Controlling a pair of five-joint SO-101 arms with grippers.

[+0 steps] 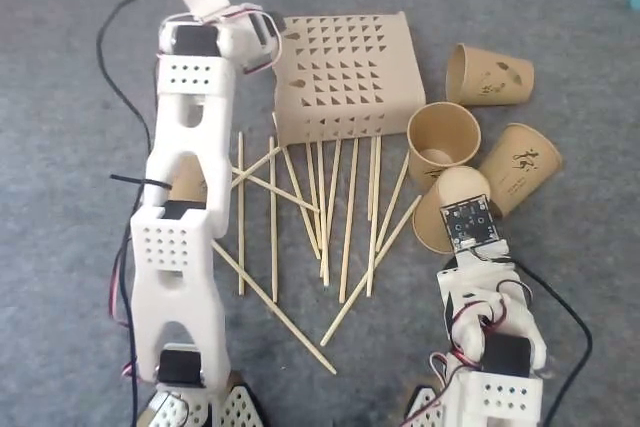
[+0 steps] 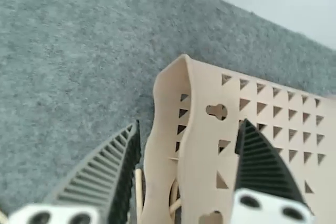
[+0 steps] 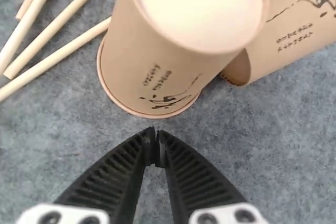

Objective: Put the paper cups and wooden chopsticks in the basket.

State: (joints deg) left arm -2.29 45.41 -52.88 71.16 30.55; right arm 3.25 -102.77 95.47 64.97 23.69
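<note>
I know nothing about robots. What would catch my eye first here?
Wooden chopsticks lie strewn across the grey mat beside a perforated basket, with four paper cups clustered at the right. The left gripper stands open astride the basket's wall; the right gripper is shut beside an upside-down cup.
</note>
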